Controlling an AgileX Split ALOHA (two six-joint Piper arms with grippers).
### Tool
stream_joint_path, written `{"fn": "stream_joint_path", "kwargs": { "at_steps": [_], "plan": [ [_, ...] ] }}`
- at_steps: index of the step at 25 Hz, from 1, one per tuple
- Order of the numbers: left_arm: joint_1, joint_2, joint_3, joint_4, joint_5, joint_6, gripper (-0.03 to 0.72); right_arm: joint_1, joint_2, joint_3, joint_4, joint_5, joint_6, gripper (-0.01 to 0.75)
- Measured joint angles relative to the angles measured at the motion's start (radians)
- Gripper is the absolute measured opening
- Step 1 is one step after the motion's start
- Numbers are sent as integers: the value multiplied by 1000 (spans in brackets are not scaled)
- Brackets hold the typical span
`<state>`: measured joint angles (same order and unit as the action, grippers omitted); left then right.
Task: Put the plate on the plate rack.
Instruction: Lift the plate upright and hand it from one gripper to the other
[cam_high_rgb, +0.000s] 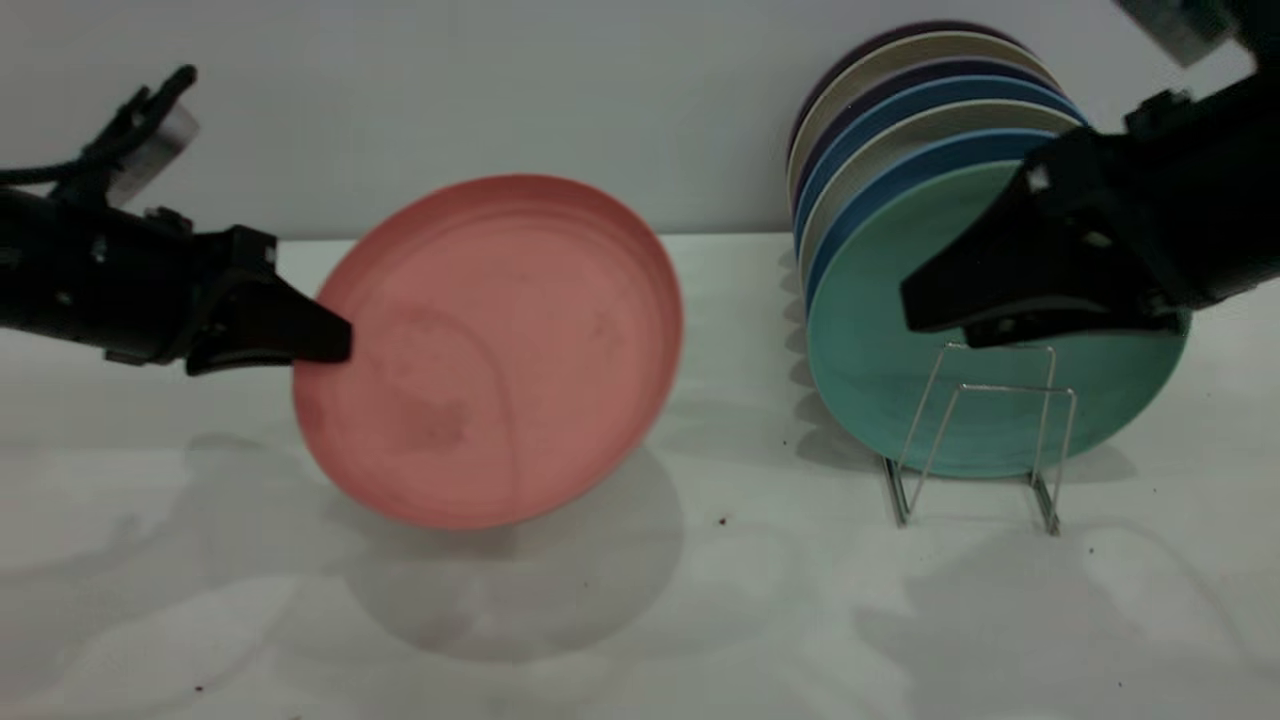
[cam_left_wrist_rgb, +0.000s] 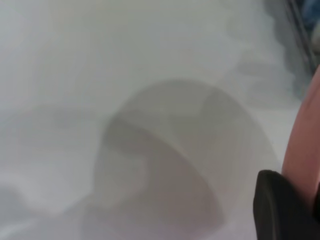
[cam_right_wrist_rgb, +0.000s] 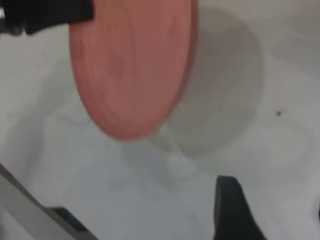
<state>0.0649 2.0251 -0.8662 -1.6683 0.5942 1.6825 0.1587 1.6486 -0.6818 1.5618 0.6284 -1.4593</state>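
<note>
Above the white bench (cam_high_rgb: 700, 600), the left gripper's (cam_high_rgb: 335, 340) jaws clamp the tilted round salmon-pink plate's (cam_high_rgb: 500, 350) rim; right gripper's (cam_high_rgb: 915, 295) jaws unclear.

Round salmon-pink plate (cam_high_rgb: 500, 350) is looking like matte plastic, smooth, with faint dark scuffs showing on its face. Thin silver wire plate rack (cam_high_rgb: 985, 440) is reading as bare polished metal, catching a little light, and the teal-green plate (cam_high_rgb: 880, 370) standing in it is showing the same dull matte finish. White tabletop (cam_high_rgb: 640, 620) is looking smooth and low-sheen, with a few dark specks sitting on it.
</note>
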Motion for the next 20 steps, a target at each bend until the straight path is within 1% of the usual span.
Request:
{"fn": "stream_joint_path", "kwargs": {
  "at_steps": [3,6,14,20],
  "plan": [
    [-36,0,0,-1,9,-1,15,1,26,0,81,61,-52,429],
    [-74,0,0,-1,10,-1,15,1,38,-1,124,89,-78,429],
    [-171,0,0,-66,10,12,15,1,49,-1,132,92,-87,429],
    [-223,0,0,-78,24,19,15,1,49,-1,132,87,-87,429]
  ]
}}
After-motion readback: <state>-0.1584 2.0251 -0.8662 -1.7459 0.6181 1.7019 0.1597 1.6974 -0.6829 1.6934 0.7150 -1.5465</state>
